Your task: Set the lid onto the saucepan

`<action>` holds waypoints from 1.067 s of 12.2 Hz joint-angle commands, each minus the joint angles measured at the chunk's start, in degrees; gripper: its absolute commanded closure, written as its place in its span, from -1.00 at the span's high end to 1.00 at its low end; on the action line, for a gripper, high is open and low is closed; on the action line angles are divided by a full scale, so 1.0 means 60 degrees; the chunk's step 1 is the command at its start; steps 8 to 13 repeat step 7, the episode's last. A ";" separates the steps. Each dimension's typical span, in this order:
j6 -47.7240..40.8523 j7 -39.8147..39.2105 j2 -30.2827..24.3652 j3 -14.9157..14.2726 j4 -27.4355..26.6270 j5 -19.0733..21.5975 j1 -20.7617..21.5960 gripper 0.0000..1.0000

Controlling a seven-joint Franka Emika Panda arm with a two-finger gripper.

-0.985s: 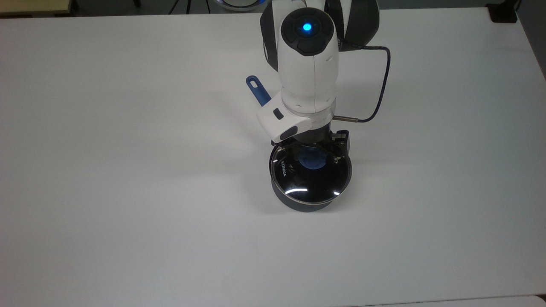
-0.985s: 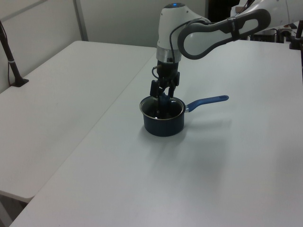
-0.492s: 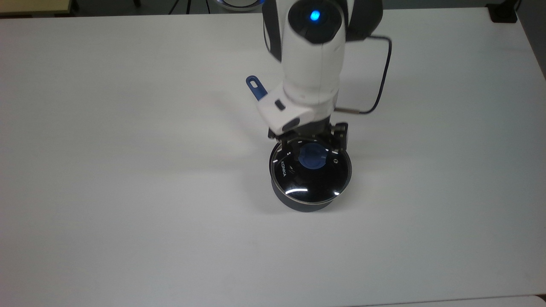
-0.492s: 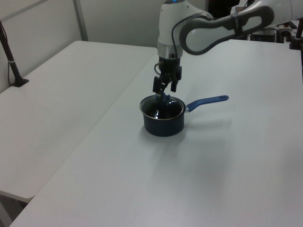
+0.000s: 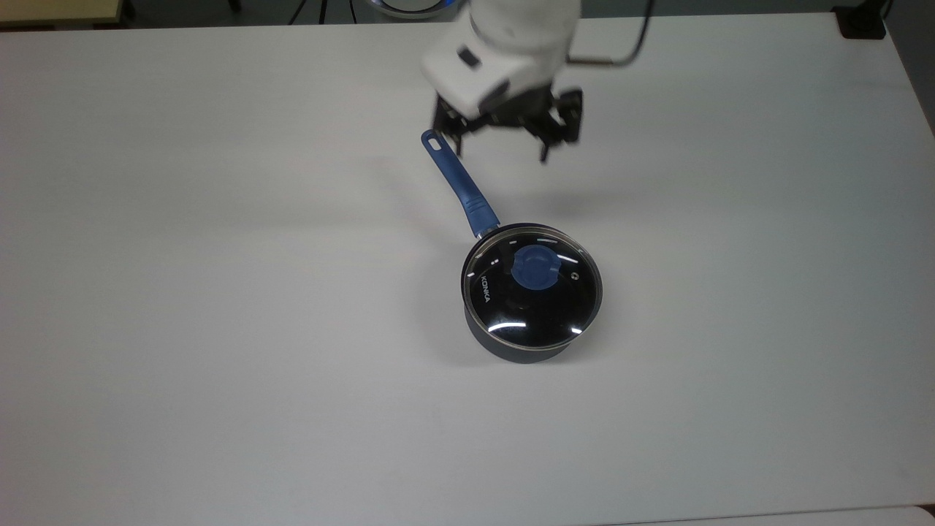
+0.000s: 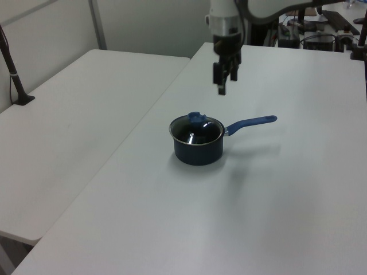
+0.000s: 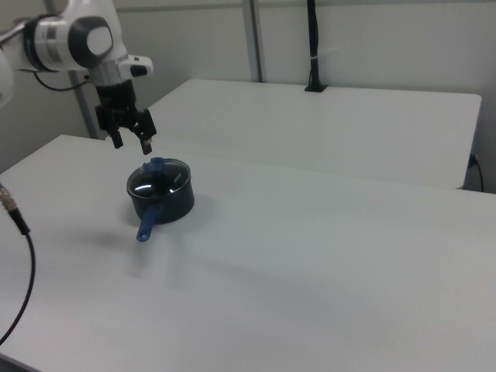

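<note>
The saucepan (image 5: 515, 349) stands on the white table, dark blue-grey outside, its long blue handle (image 5: 460, 183) pointing toward the top view's upper left. The glass lid (image 5: 544, 314) with its blue knob (image 5: 534, 267) rests flat on the pan's rim. Both also show in the left view as saucepan (image 6: 198, 152) and lid (image 6: 195, 129), and in the right view as saucepan (image 7: 169, 204) and lid (image 7: 159, 177). My gripper (image 5: 500, 142) hangs open and empty well above the table, over the handle's tip side, apart from the lid; it also appears as gripper (image 6: 222, 86) and gripper (image 7: 132, 146).
A second white table (image 6: 69, 114) adjoins on the left view's left, with a black clamped post (image 6: 14, 74). A black pole (image 7: 312, 46) stands on the far table in the right view. A dark cable (image 7: 23, 256) hangs at the right view's left edge.
My gripper has let go of the knob, risen and drawn back from the pan toward the arm's base. The lid stays seated on the saucepan.
</note>
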 commanded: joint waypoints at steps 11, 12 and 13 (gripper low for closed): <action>-0.0640 -0.0889 -0.2756 -0.0092 -0.2034 -0.0318 -0.1454 1.00; -0.0640 -0.0889 -0.2756 -0.0092 -0.2034 -0.0318 -0.1454 1.00; -0.0640 -0.0889 -0.2756 -0.0092 -0.2034 -0.0318 -0.1454 1.00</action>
